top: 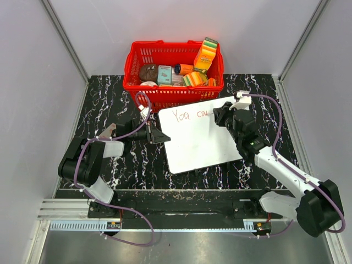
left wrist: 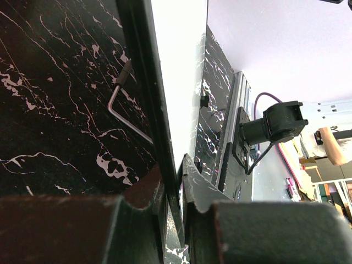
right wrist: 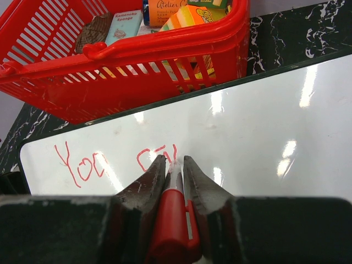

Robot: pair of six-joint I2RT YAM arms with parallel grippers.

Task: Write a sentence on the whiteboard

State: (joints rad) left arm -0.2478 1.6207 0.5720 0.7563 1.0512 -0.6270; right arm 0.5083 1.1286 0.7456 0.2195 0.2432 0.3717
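The whiteboard [top: 201, 137] lies tilted on the black marbled table, in front of the red basket. Red lettering [top: 190, 114] on its top edge reads "You ca"; in the right wrist view [right wrist: 82, 165] it shows as "You" and a partial "ca". My right gripper [top: 224, 114] is shut on a red marker [right wrist: 171, 220], whose tip touches the board [right wrist: 264, 137] at the last stroke. My left gripper [top: 160, 135] is shut on the board's left edge [left wrist: 165, 110], seen edge-on between its fingers in the left wrist view.
A red basket [top: 173, 91] full of sponges and small boxes stands just behind the board; its wall [right wrist: 137, 77] is close to the marker tip. Grey walls enclose the table. A metal rail runs along the near edge.
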